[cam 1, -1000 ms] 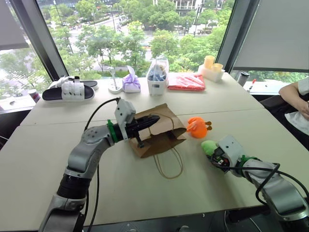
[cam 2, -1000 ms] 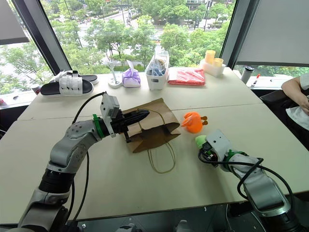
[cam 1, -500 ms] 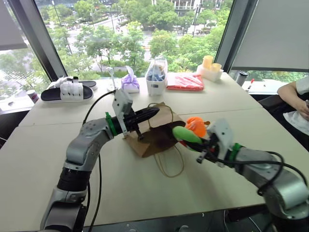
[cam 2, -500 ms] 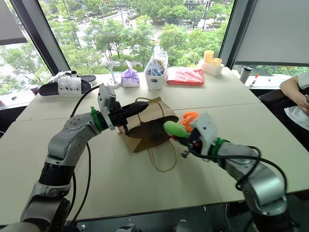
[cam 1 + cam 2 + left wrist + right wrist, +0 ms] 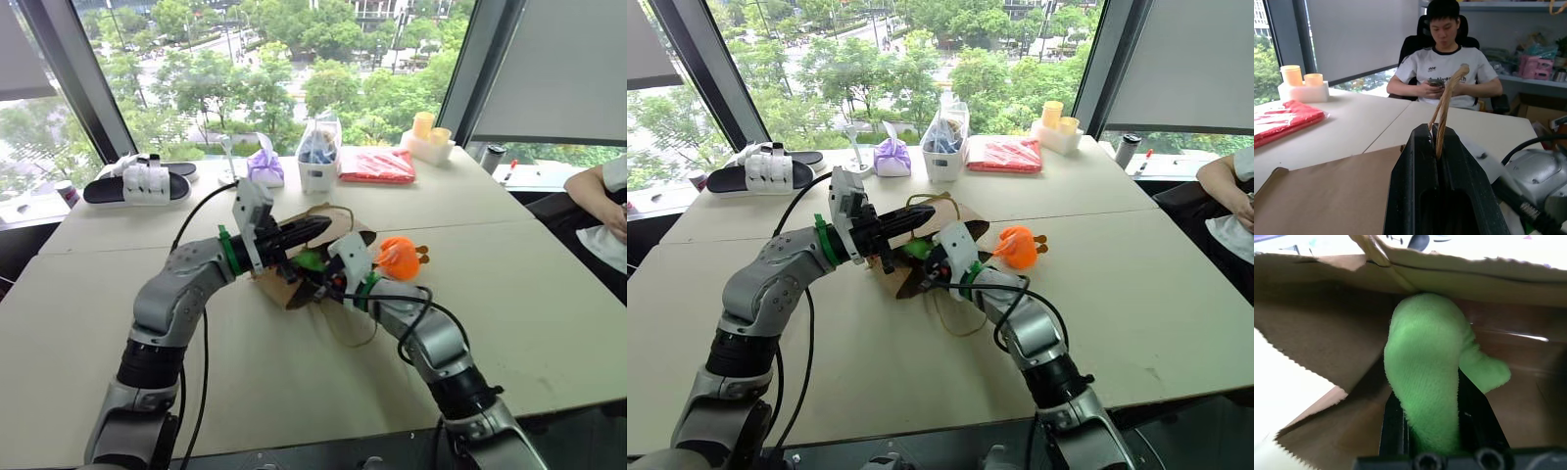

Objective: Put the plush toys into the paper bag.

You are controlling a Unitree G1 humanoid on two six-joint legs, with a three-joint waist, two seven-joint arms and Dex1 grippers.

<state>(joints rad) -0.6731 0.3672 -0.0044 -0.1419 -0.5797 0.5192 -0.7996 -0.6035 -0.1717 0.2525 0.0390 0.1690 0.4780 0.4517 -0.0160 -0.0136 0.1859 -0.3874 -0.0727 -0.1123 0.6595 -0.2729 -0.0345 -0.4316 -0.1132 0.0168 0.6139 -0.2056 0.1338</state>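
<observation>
Large windows with green trees behind them are seen beyond a pale desk (image 5: pixel 118 323). At about ten o'clock from the desk's middle a black-and-white sandal (image 5: pixel 140 183) is laid, and towards twelve o'clock a purple pouch (image 5: pixel 265 168), a clear plastic bag (image 5: pixel 319 155), a red packet (image 5: pixel 377 165) and yellow cups (image 5: pixel 428 137) are lined up near the glass.

At the middle of the desk the paper bag (image 5: pixel 277 285) is found with its mouth turned towards three o'clock. The left end effector (image 5: pixel 1442 142) is held over the bag's upper edge, its fingers pressed together on the cord handle (image 5: pixel 1449 95), by which the top panel is held up off the desk.

The right end effector (image 5: pixel 1435 428) is pointed into the mouth from about four o'clock, its fingers clamped on the lime green plush toy (image 5: pixel 1425 382). That toy is seen protruding ahead of the fingertips, already past the torn paper rim and under the lifted panel.

The orange plush toy (image 5: pixel 399 258) is left on the desk at about three o'clock from the bag, just beside its mouth and close to the right wrist. A person's arm (image 5: pixel 598 191) is rested at the far three o'clock edge.
</observation>
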